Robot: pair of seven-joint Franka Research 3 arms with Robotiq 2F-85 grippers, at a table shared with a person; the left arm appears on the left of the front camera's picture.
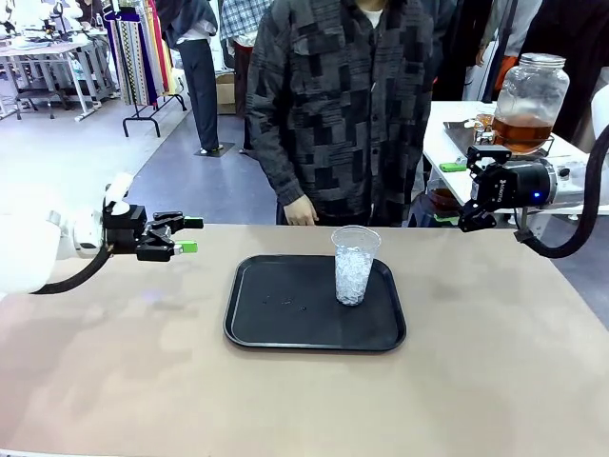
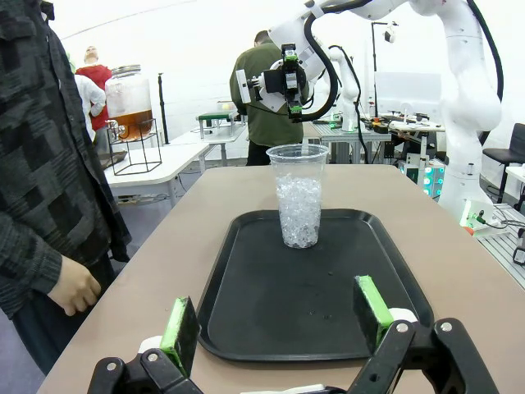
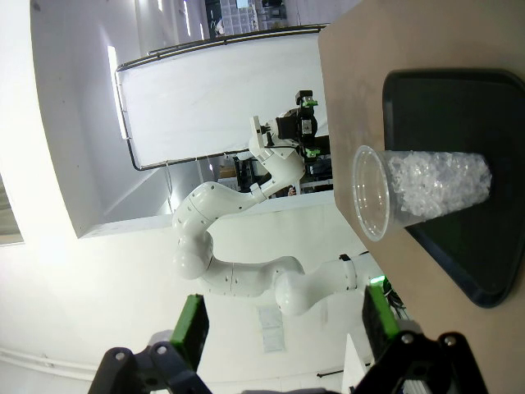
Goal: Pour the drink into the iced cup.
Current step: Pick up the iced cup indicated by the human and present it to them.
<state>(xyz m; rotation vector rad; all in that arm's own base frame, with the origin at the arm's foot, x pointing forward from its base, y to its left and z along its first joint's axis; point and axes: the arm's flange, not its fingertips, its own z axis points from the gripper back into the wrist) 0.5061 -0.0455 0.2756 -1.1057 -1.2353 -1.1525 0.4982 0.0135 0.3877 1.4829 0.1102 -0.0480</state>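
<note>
The drink is a translucent amber-brown liquid filling only the lower part of a big round clear glass jar with a lid. The jar stands off the brown table, on a black wire stand on a white side table beyond the brown table's far right corner. The glass above the liquid is clear.

A clear plastic cup, packed roughly two-thirds full with white crushed ice, stands upright on a black tray at the middle of the brown table. It sits in the tray's right part, about midway between the far and near rims. A few small drops dot the bare tray floor to its left.

The left gripper hovers over the table's left edge, pointing toward the tray, its green-padded fingers spread wide and holding nothing. The right gripper hangs above the far right corner, just in front of the jar, with jaws likewise wide apart and empty.

A person in a dark patterned shirt stands at the far edge, one hand hanging loosely just above it.
</note>
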